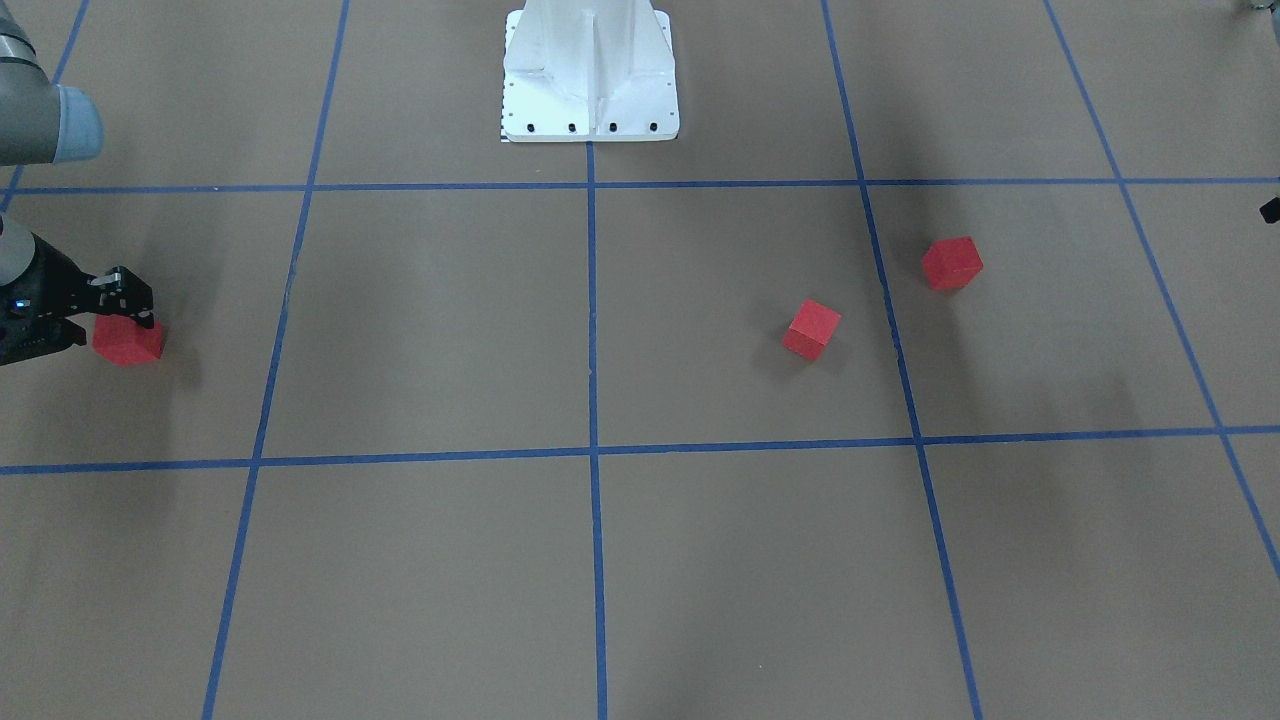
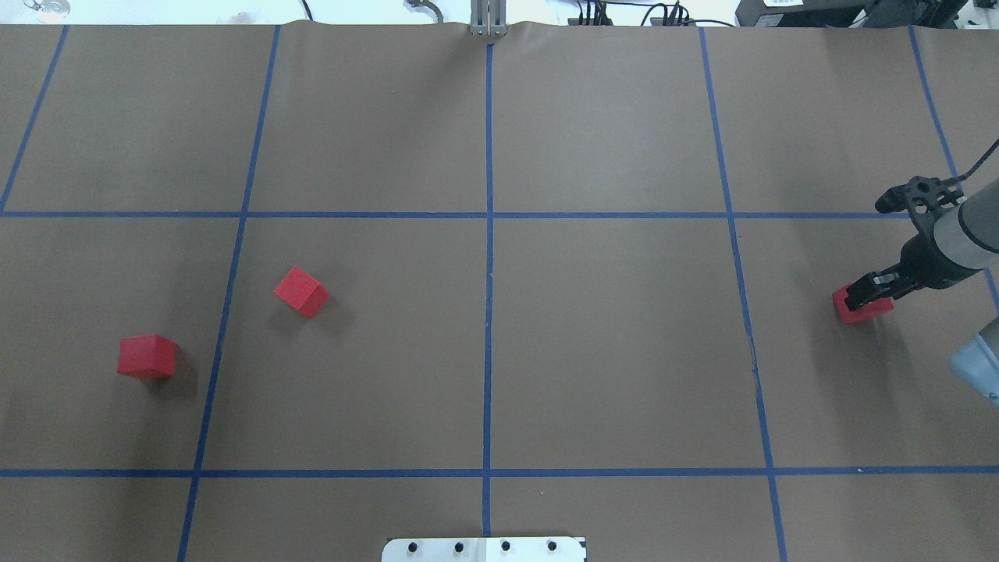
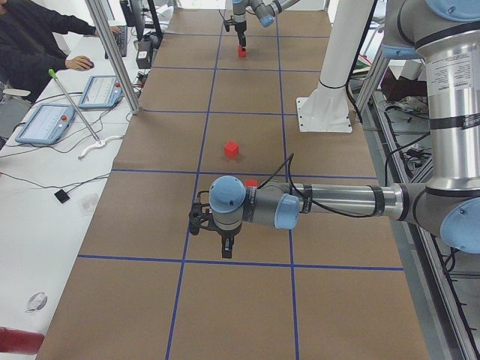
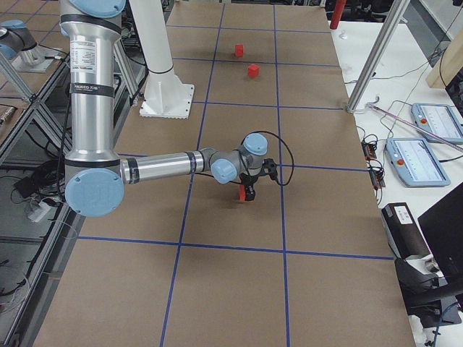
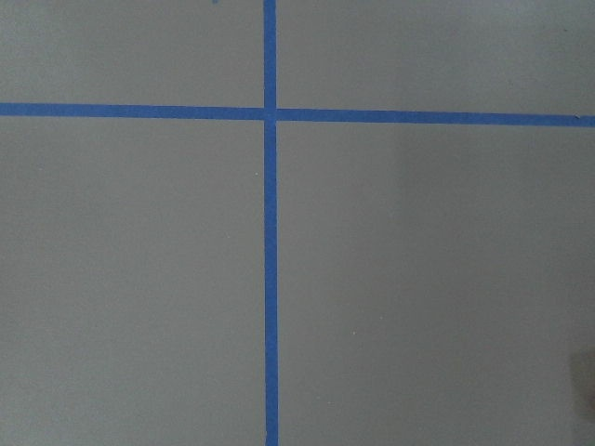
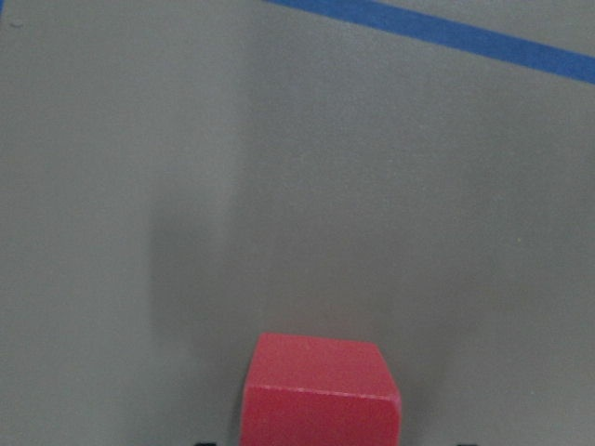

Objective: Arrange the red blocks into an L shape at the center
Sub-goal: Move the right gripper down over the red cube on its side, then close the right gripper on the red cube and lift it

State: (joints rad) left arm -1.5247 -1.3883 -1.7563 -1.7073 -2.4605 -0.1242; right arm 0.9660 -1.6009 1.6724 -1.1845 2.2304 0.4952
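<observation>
Brown gridded table (image 2: 609, 351), far right of the overhead view: one red block (image 2: 865, 309) sits between the right gripper (image 2: 868, 290) jaws, which are spread slightly wider than it, while the left gripper (image 3: 226, 252) jaws cannot be judged.

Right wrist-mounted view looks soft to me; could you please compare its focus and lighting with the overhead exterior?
Right wrist-mounted: soft focus, the red block fuzzy-edged, with a dim shadow streak above-left of it. Overhead exterior: noticeably sharper and evenly lit.
</observation>
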